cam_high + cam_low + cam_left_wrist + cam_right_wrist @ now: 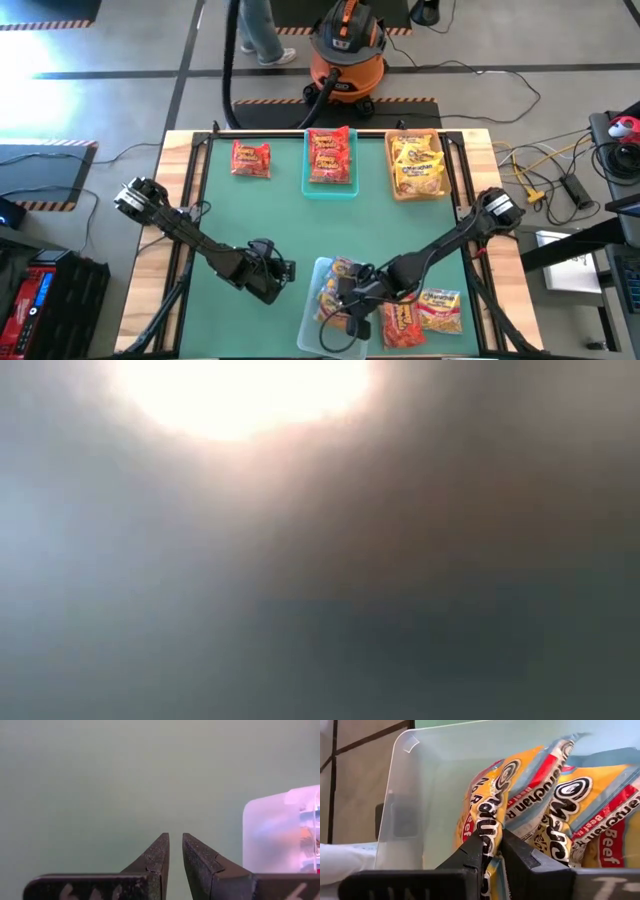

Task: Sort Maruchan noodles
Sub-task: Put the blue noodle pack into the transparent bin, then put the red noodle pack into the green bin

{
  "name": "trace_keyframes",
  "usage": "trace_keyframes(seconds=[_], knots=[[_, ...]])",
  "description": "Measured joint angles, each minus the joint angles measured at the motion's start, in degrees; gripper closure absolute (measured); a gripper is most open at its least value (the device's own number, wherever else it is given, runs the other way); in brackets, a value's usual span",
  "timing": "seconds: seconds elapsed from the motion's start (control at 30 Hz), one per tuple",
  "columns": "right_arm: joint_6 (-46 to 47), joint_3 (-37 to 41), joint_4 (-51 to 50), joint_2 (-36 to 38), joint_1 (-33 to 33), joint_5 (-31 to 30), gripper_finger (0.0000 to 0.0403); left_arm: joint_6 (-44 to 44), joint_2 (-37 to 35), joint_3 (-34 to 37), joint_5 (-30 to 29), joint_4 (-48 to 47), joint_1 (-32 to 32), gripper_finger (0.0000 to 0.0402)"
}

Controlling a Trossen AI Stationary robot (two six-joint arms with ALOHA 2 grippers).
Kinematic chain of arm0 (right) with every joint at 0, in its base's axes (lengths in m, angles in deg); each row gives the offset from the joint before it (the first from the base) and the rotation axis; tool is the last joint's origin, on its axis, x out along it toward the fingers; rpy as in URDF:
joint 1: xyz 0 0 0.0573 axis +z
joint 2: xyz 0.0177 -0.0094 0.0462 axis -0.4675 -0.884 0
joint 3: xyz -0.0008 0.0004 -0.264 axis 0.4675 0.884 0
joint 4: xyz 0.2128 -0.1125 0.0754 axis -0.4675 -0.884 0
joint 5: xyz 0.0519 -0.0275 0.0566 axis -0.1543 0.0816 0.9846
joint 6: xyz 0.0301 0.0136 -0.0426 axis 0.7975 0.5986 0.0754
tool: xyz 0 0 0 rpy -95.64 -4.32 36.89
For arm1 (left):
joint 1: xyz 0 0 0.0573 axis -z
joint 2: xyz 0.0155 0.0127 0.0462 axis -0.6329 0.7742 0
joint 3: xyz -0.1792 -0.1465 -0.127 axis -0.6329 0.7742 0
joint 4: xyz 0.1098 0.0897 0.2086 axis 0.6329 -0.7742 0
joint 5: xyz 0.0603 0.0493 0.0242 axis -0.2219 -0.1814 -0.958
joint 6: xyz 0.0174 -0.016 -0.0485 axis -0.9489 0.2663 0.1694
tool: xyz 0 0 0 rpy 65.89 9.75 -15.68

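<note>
The right tool [491,842] is reaching down into the clear bin [312,318] at the near edge of the green table [260,210]. Its two dark fingers [470,852] are squeezing close together on the folded edge of a yellow and red Maruchan noodle packet [487,815]. More noodle packets [580,805] are lying right beside it in the same bin, touching it. In the high view, the right tool [345,305] is sitting over the middle of that bin.

The left tool [175,850] is hanging over a bare part of the table, just beside the clear bin's frosted corner [280,832]. Its fingers are almost together, with only a thin gap showing, and they are holding nothing. In the high view, the left tool [283,272] is sitting just to the left of the bin.

Two loose packets [425,312] are lying on the table just to the right of the clear bin. At the far side of the table, red packets [251,158] are lying on the left, more red packets are filling the teal bin [329,187] in the middle, and yellow packets are filling the tan bin [417,190] on the right.

An orange shop vacuum [343,55] is standing on the floor beyond the table. The low view is showing only a bright blur.
</note>
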Motion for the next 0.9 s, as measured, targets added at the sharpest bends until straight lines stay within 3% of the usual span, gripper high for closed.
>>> trace_keyframes(seconds=[0.33, 0.43, 0.6, 0.73, 0.9], knots=[[-0.7, -0.8, -3.3, 0.2, -0.4, 0.3, 0.0270, 0.5, 0.0, -0.1, -0.4, 0.0, 0.0, 0.0365], [-1.5, -3.2, -7.8, 1.3, -1.2, 0.2, 0.0254, 0.4, -0.1, -1.3, -4.3, -0.8, 0.0, 0.0365], [-6.3, -6.7, -12.2, 3.6, -2.7, -4.1, 0.0249, -1.0, -1.5, -4.6, -12.4, -8.6, -1.1, 0.0365], [-9.6, -7.5, -13.2, 4.3, -4.3, -9.4, 0.0255, -0.9, -3.6, -6.7, -12.9, -19.5, -4.2, 0.0365], [-13.8, -7.8, -16.4, 4.4, -7.9, -10.3, 0.0262, -6.1, -8.9, -6.1, -12.7, -26.7, -11.5, 0.0365]])
